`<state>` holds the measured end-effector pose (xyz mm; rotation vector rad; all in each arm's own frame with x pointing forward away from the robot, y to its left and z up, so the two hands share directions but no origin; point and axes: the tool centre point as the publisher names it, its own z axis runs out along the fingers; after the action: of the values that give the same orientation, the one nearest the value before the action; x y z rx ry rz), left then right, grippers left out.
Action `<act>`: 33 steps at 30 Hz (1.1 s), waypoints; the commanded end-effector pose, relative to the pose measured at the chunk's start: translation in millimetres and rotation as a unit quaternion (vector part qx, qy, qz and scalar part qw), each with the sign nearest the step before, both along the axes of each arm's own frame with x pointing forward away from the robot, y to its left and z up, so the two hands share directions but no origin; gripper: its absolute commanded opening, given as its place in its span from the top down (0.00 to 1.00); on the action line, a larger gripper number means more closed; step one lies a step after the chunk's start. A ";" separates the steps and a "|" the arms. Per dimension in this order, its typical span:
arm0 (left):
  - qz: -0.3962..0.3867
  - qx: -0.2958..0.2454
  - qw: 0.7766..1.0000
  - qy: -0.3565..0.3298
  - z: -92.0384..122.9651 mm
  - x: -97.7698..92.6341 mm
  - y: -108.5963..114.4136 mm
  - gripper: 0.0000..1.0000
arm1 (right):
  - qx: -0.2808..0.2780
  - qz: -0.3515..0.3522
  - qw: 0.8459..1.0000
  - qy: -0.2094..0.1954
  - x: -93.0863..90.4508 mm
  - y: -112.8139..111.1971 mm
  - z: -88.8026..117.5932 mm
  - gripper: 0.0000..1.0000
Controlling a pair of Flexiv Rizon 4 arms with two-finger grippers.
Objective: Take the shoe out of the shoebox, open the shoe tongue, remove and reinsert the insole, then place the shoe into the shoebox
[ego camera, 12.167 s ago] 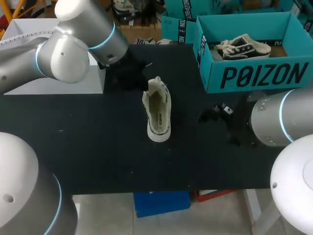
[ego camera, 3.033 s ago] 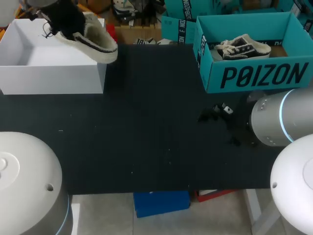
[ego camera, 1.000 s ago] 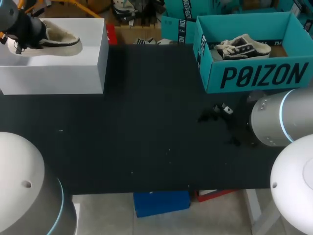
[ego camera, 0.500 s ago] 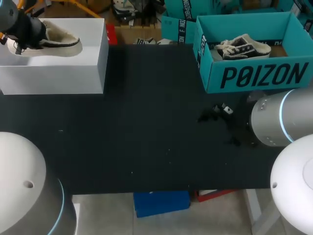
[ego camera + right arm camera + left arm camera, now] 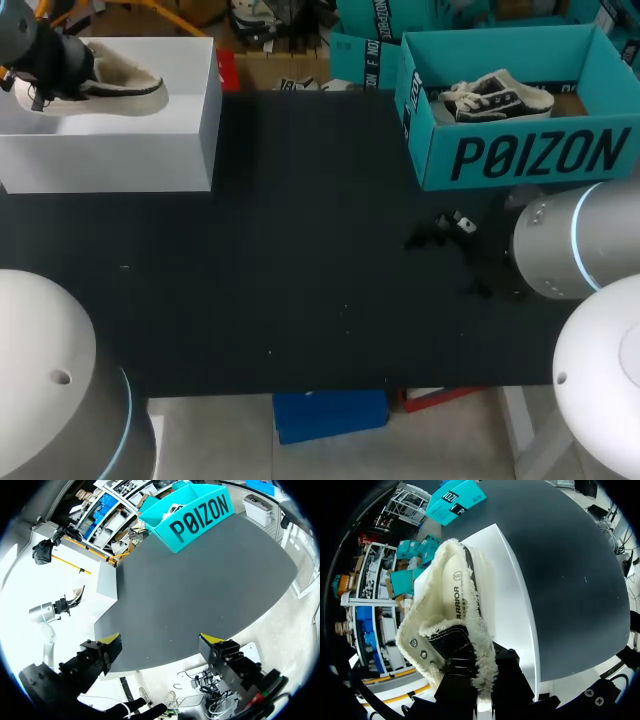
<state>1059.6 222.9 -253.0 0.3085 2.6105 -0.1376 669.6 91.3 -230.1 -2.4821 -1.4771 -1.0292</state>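
A cream fleece-lined shoe [image 5: 115,78] with a dark-striped cream sole is held over the white shoebox [image 5: 110,155] at the table's back left. My left gripper [image 5: 48,70] is at the front of its opening. In the left wrist view this gripper [image 5: 477,682] is shut on the shoe's [image 5: 455,605] fleece edge beside the black eyelet flap, above the white shoebox [image 5: 517,615]. The insole lies inside the shoe. My right gripper [image 5: 161,640] is open and holds nothing, above the table's right part; the head view shows it as dark parts [image 5: 445,232].
A teal shoebox [image 5: 520,150] holding a black-and-white sneaker [image 5: 495,97] stands at the back right. It also shows in the right wrist view as the teal box [image 5: 200,517] far ahead. Black table [image 5: 300,260] lies between the two boxes.
Earlier the shoe lay on the table's middle; my left arm lifted it and carried it back left over the white shoebox. Over the last second nothing has moved.
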 end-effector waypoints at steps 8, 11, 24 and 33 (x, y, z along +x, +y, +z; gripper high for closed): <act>0.009 -0.009 1.000 0.024 -26.7 13.8 2.2 1.00 | -0.003 -0.007 1.000 -0.005 0.1 7.0 -4.5 0.00; 0.007 -0.007 0.999 0.036 -39.8 17.4 -0.2 1.00 | -0.003 -0.007 1.000 -0.005 0.1 7.0 -4.5 0.00; -0.005 0.011 0.998 0.067 -64.9 19.8 -16.9 1.00 | -0.003 -0.007 1.000 -0.005 0.1 7.0 -4.5 0.00; -0.002 0.014 0.996 0.086 -83.3 14.1 -20.0 1.00 | -0.003 -0.007 1.000 -0.005 0.1 7.0 -4.5 0.00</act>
<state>1072.7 204.3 -334.6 0.3248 2.7840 -0.1372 669.6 91.3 -230.1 -2.4821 -1.4771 -1.0292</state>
